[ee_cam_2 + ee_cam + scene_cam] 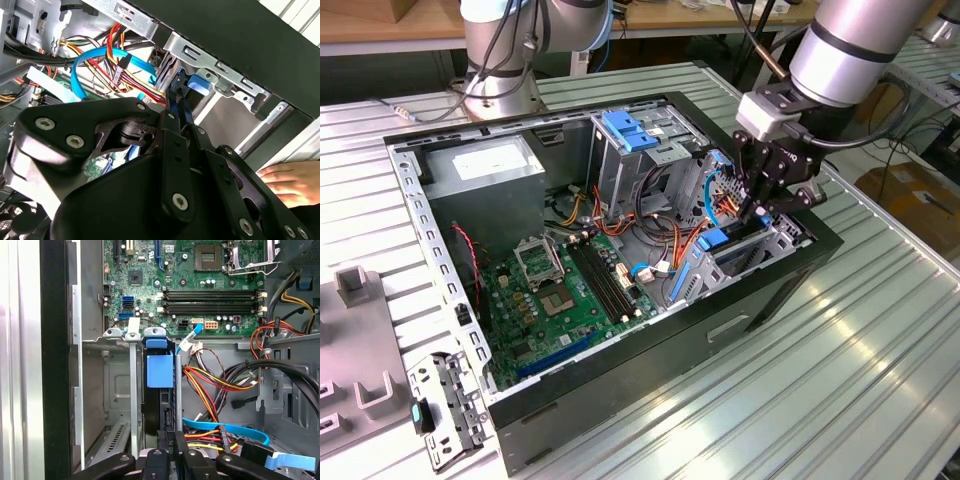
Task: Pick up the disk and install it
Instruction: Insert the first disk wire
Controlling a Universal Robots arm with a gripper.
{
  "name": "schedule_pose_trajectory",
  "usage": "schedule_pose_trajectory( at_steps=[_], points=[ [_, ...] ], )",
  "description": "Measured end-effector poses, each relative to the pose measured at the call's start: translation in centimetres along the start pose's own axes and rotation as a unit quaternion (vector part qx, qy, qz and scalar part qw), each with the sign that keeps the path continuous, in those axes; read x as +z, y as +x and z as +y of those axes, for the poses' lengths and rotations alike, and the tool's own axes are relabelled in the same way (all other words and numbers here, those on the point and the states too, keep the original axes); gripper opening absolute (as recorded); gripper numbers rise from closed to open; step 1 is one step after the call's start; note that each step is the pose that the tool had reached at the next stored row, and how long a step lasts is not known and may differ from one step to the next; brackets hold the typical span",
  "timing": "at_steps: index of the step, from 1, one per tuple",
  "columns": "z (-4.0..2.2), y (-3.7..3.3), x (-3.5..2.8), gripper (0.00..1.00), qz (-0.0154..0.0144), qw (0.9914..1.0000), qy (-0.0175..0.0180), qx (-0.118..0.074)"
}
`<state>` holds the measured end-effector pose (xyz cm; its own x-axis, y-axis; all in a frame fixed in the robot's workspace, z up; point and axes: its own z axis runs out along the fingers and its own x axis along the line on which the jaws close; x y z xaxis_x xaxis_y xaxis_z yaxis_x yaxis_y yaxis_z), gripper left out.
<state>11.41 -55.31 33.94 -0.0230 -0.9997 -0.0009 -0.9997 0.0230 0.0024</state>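
Here, your gripper [760, 205] hangs over the drive bay [775, 245] at the corner of the open computer case [620, 380], and the disk [160, 371] sits edge-on in that bay just ahead of the fingertips, its blue handle end facing away from the gripper in the first wrist view. The fingers [176, 150] stand nearly together, pinched on the disk's near blue edge [181, 107] as far as the second wrist view lets you judge; the grip looks slim, so treat it as a light hold. By my reading the disk is already between the bay's metal rails and the work in hand is seating it. Keep it square to the rails [134, 390] on either side, push straight along the slot, and do not let it tilt, since a tilted carrier may well jam against the sheet metal.

Just beside the gripper, on the motherboard side, runs a tangle of red, yellow and orange wires [210, 380] with a flat blue cable [225, 429] crossing close under the fingers; these could snag the knuckles. Beyond the disk lies the motherboard [200, 285]. On the far side of the black case wall, a person's hand [292, 182] rests near the gripper, so mind it.
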Motion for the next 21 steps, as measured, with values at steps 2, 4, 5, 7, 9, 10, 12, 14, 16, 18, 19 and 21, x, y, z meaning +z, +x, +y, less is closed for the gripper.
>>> schedule_pose_trajectory(
  at_steps=[2,4,5,7,9,10,12,14,16,18,19,21],
  points=[
    [0.00,0.01,0.09,0.17,-0.0002,1.00000,0.0000,0.000],
    [0.00,0.01,0.12,0.17,-0.0004,1.00000,0.0000,0.000],
    [0.00,0.01,0.12,0.17,-0.0004,1.00000,0.0000,0.000],
    [0.00,0.01,0.16,0.17,-0.0008,1.00000,0.0000,0.000],
    [0.00,0.01,0.09,0.25,-0.0008,1.00000,0.0000,0.000],
    [0.00,0.00,-0.18,0.25,-0.0005,1.00000,0.0000,0.000],
    [0.00,-0.01,-0.92,0.25,-0.0006,1.00000,0.0000,0.000],
    [0.00,-0.01,-1.49,0.25,-0.0004,1.00000,0.0000,0.000],
    [0.00,-0.01,-1.52,0.25,-0.0006,1.00000,0.0000,0.000],
    [-0.01,-0.01,-1.55,0.23,-0.0005,1.00000,0.0000,0.000],
    [-0.01,-0.01,-1.56,0.11,-0.0005,1.00000,0.0000,0.000],
    [-0.01,-0.01,-1.57,0.11,-0.0005,1.00000,0.0000,0.000]
  ],
)
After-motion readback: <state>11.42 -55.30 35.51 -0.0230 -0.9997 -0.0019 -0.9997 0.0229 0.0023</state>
